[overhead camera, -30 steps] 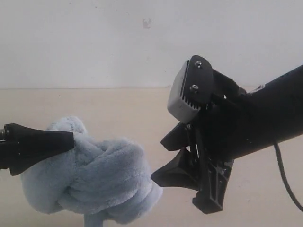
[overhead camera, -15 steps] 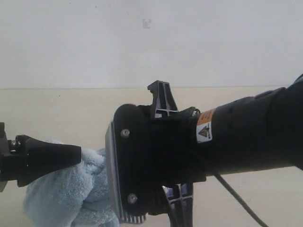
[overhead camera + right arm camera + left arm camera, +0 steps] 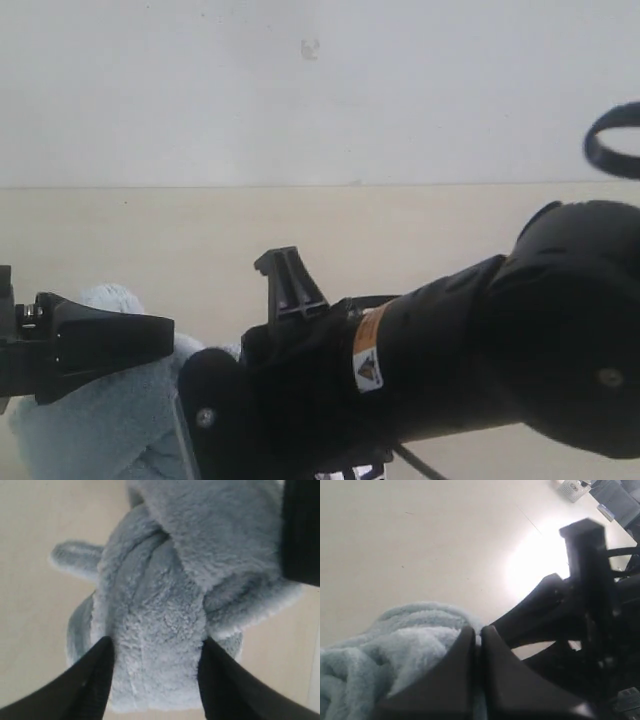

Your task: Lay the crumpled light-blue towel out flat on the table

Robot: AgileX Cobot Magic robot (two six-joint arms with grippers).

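Observation:
The light-blue towel (image 3: 165,590) lies bunched and twisted on the beige table (image 3: 300,230). In the exterior view only its left part (image 3: 90,430) shows, behind my arms. My left gripper (image 3: 477,632) is shut, with a sliver of towel pinched between its tips; it comes in from the left (image 3: 100,345). My right gripper (image 3: 155,652) is open and straddles a thick fold of the towel, one finger (image 3: 102,655) on each side. The right arm (image 3: 450,340) covers the towel's middle, with one finger (image 3: 288,285) sticking up. No tag is visible.
A white wall (image 3: 300,90) stands behind the table. A black cable loop (image 3: 612,140) hangs at the right edge. The left gripper's body (image 3: 300,530) sits close beside the towel in the right wrist view. Grey equipment (image 3: 575,487) lies beyond the table.
My right arm has swung left and down over the towel, hiding most of it, and its open fingers now straddle a fold. The left gripper has kept its hold, nearly still.

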